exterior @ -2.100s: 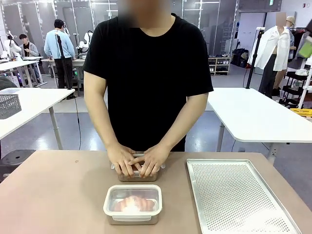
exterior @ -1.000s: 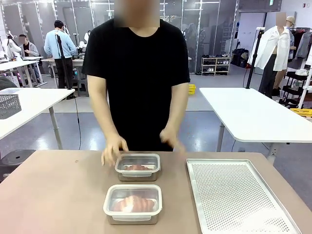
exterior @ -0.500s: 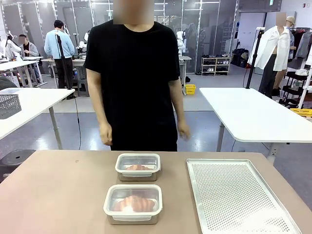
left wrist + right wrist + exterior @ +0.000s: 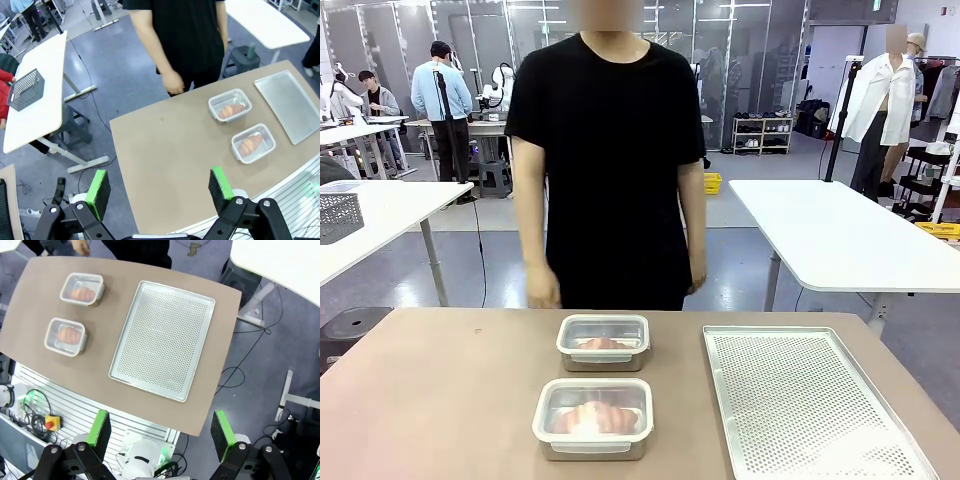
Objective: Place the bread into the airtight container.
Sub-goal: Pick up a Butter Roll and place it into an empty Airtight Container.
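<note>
Two clear airtight containers with lids on stand on the brown table, one behind the other. The near container [image 4: 592,417] [image 4: 253,143] [image 4: 65,336] holds a piece of bread [image 4: 592,416]. The far container [image 4: 603,341] [image 4: 229,105] [image 4: 82,288] holds another bread [image 4: 600,344]. The person [image 4: 609,160] stands upright at the far edge, hands hanging at the sides. My left gripper [image 4: 160,189] hangs high over the table's left part, open and empty. My right gripper [image 4: 162,432] hovers high above the table's near right edge, open and empty.
A perforated metal tray [image 4: 805,405] [image 4: 162,339] [image 4: 290,104] lies bare on the right of the table. White tables [image 4: 845,235] stand beyond, one with a wire basket [image 4: 22,89]. The brown tabletop [image 4: 430,400] to the left of the containers is bare.
The person pressed the lid on the far container, then lifted both hands off, straightened up and let the arms drop to the sides. Containers and tray have not moved.
</note>
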